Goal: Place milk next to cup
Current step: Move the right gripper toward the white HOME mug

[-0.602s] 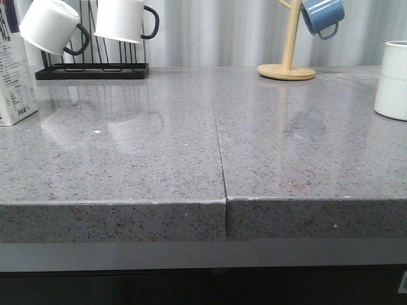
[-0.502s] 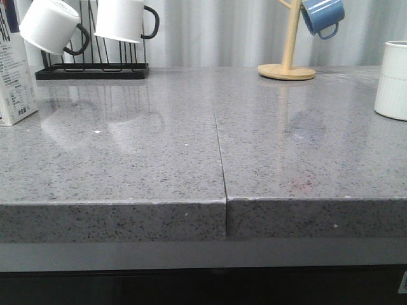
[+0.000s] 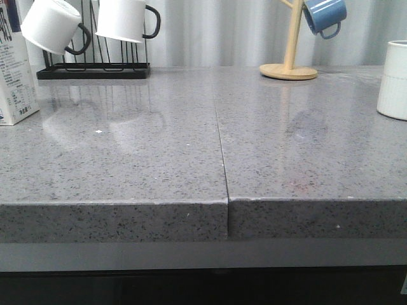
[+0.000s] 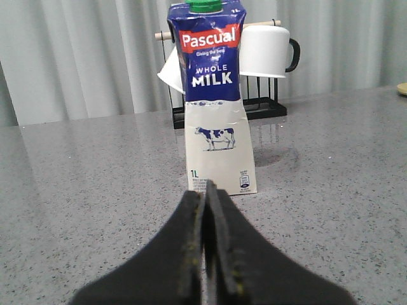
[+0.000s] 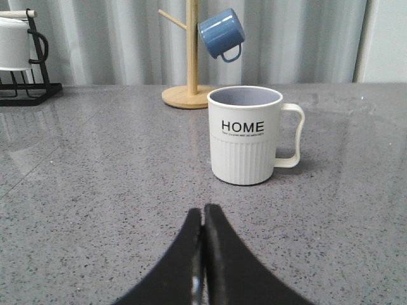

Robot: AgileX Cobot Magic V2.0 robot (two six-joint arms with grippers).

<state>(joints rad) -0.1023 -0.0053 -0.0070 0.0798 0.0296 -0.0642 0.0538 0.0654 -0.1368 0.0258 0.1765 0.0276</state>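
Note:
The milk carton point(image 4: 216, 101), white and blue with "WHOLE MILK" and a cow picture, stands upright on the grey counter. In the front view the milk point(image 3: 16, 76) is at the far left edge. My left gripper point(image 4: 206, 194) is shut and empty, a short way in front of the carton. The white "HOME" cup point(image 5: 247, 135) stands upright with its handle to one side. In the front view the cup point(image 3: 393, 79) is at the far right edge. My right gripper point(image 5: 203, 213) is shut and empty, a short way in front of the cup. Neither gripper shows in the front view.
A black wire rack point(image 3: 94, 68) with two white black-handled mugs point(image 3: 127, 19) stands at the back left. A wooden mug tree point(image 3: 289, 67) holds a blue mug point(image 3: 324, 16) at the back right. A seam point(image 3: 221, 146) splits the grey counter.
The front view has shifted slightly, so everything sits a few pixels further right. Nothing on the counter has moved.

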